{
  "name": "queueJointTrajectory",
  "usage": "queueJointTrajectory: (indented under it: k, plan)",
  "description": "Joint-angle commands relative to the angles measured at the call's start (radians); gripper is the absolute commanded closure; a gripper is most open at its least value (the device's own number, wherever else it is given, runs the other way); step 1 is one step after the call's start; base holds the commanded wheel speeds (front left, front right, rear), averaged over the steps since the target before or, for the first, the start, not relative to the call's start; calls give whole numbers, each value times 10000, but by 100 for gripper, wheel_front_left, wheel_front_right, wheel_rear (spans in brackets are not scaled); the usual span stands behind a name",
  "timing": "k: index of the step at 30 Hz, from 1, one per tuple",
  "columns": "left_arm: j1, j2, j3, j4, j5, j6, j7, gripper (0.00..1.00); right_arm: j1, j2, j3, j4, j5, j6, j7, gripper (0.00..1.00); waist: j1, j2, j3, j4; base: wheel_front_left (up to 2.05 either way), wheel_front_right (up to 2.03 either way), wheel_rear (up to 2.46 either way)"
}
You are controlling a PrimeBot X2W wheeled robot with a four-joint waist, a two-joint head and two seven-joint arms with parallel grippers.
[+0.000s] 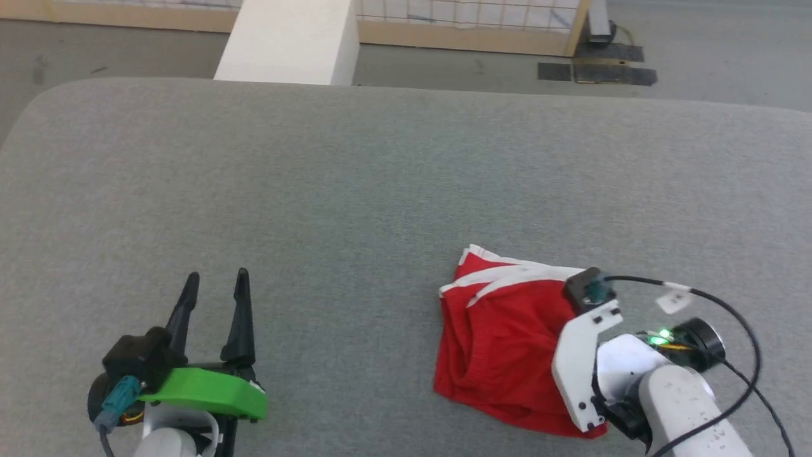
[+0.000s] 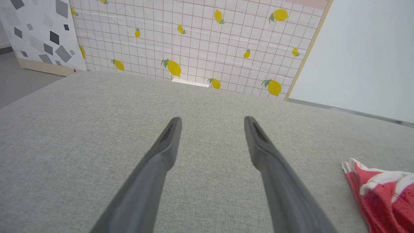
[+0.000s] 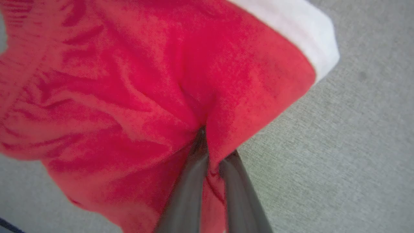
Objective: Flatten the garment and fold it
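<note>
While L pincer [image 1: 217,274] sits wide apart, R pincer [image 3: 213,152] is clamped on bunched red garment [image 1: 501,336]

On the table [image 1: 355,190], near right: the garment [image 1: 501,343], a fold pinched between the fingers of the right gripper [image 3: 213,155] at its right side. Near left, well apart: the left gripper [image 1: 216,279]. Behind the far edge: 1 pillar [image 1: 288,38].

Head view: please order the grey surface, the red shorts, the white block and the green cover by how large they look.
Largest to smallest:
1. grey surface
2. red shorts
3. white block
4. green cover
The block stands far off and the cover is near the camera, so true sizes may differ.
</note>
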Motion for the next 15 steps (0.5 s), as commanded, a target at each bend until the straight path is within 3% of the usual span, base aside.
queueJointTrajectory:
  k: [1,6,10,15]
  plan:
    - [127,96,53,-107,4,-70,-47,0,-152,-450,510,-16,108,-15,110,100,0,85,-4,-540,0,0,0]
    - [442,225,307,-445,-19,-61,-47,0,-1384,-2474,3211,-508,1128,-15,476,100,0,85,208,-2404,0,0,0]
    - [446,307,304,-693,-11,-62,-47,0,-2476,-3397,4209,-543,1850,-15,421,100,0,85,566,-3535,0,0,0]
    - [258,554,204,-956,-4,-64,-1,0,-3675,-4169,5181,-299,2226,-15,29,100,0,85,1178,-4385,0,0,0]
